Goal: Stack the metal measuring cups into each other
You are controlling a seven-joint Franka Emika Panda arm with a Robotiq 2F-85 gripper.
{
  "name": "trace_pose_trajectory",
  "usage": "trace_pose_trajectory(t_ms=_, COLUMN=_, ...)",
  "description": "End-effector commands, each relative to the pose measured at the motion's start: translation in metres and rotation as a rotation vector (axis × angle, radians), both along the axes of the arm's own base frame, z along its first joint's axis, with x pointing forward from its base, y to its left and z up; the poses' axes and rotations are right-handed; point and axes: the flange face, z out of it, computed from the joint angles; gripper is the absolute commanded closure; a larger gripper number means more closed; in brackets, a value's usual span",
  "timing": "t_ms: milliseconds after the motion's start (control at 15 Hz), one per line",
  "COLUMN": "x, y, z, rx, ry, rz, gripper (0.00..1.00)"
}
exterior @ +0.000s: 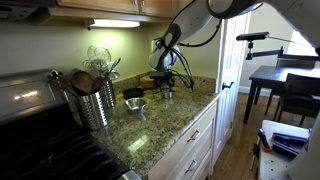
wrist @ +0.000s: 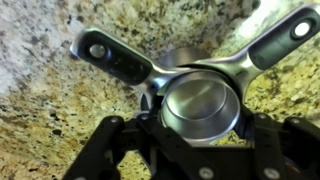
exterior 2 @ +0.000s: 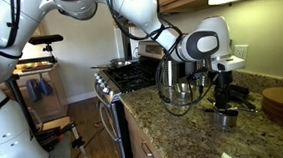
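In the wrist view a shiny round metal measuring cup (wrist: 200, 105) sits between my gripper's (wrist: 198, 112) two black fingers, which press on its sides. A second cup's rim (wrist: 180, 58) shows just behind it. Two handles spread from them, one to the upper left (wrist: 115, 57) and one to the upper right (wrist: 275, 42). In both exterior views the gripper (exterior: 166, 90) (exterior 2: 222, 103) is low over the granite counter. Another small metal cup (exterior: 136, 105) lies apart on the counter.
A ribbed metal canister (exterior: 97, 107) of wooden utensils stands by the stove (exterior: 30, 110). A dark round pan (exterior: 133, 93) sits near the back wall. A wooden board (exterior 2: 282, 103) flanks the gripper. The counter edge (exterior: 190, 118) drops off beside it.
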Motion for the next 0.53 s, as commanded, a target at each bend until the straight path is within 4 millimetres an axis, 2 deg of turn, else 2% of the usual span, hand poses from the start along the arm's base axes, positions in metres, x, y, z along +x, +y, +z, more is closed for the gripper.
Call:
trace_pose_trajectory(t_ms=0, x=-0.016, y=0.012, z=0.007, rx=0.044, ry=0.06, rz=0.045, gripper=0.62)
trace_pose_trajectory(t_ms=267, x=-0.026, y=0.026, z=0.006, rx=0.07, ry=0.127, rz=0.107, gripper=0.62)
trace_pose_trajectory(t_ms=467, x=-0.034, y=0.045, z=0.0, rx=0.076, ry=0.153, rz=0.144, gripper=0.62)
